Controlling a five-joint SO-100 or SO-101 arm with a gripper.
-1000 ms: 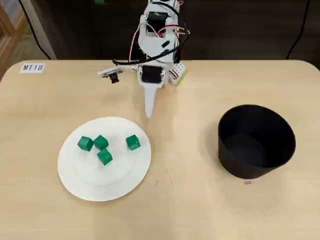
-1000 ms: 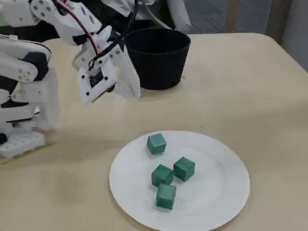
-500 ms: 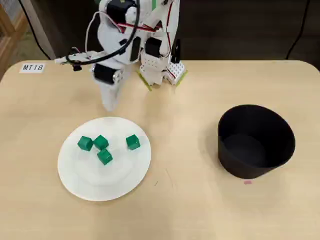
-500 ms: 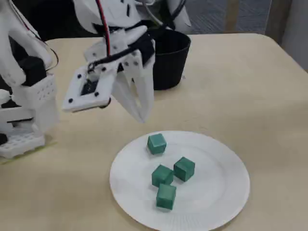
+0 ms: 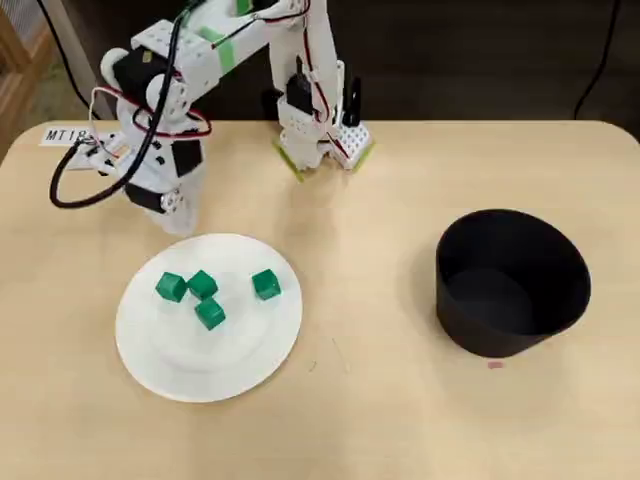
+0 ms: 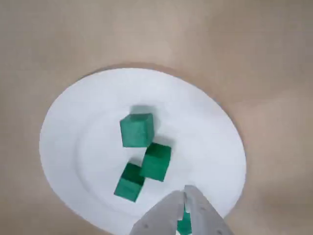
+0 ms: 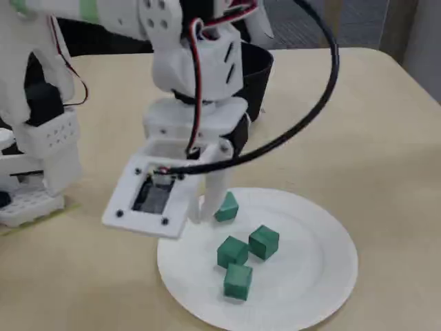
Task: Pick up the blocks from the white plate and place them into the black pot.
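Several small green blocks lie on the white plate [image 5: 232,362]: a cluster of three [image 5: 202,285] and one apart [image 5: 265,284]. In the fixed view the single block [image 7: 226,207] lies right beside my fingertips. My gripper [image 5: 183,221] hangs over the plate's far left rim, shut and holding nothing. The wrist view looks down on the plate [image 6: 78,110] with the gripper [image 6: 185,192] at the bottom edge, partly covering one block [image 6: 183,223]. The black pot [image 5: 512,335] stands at the right, apart from the plate; in the fixed view the pot [image 7: 258,66] is mostly behind the arm.
The arm's base [image 5: 322,140] sits at the table's far edge, near the middle. A label reading MT18 [image 5: 65,135] lies at the far left corner. A small pink mark [image 5: 495,365] lies just in front of the pot.
The arm has swung left in the overhead view, from the table's middle to the plate's far rim. The blocks and the pot have not moved.
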